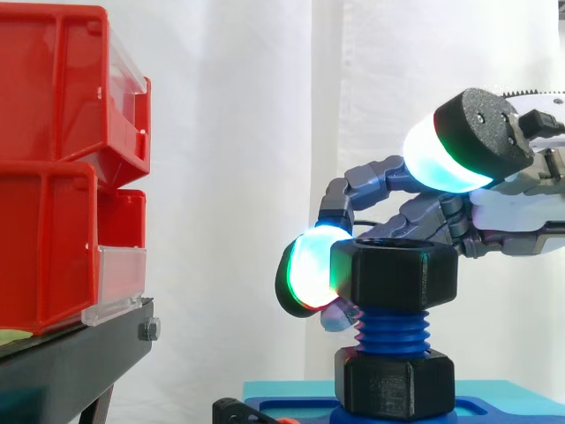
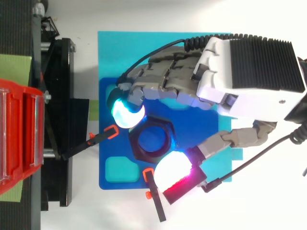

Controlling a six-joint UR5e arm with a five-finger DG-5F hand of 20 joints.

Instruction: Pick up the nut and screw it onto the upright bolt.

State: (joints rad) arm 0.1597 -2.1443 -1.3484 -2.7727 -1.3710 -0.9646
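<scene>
Nearest us, the hand (image 2: 169, 82) held one pad above and one beside the nut (image 1: 394, 274), atop the bolt (image 1: 392, 330) below its fingers; we judged it rigid, light, best gripped across opposite flats.

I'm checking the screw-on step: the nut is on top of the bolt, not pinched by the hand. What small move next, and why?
Probably bring the raised pad down to grip the nut before turning it. The nut sits level on the top of the blue bolt, bare thread shows below it, and one glowing pad is beside it but the other is raised above it, so a twist isn't ready yet.
</scene>
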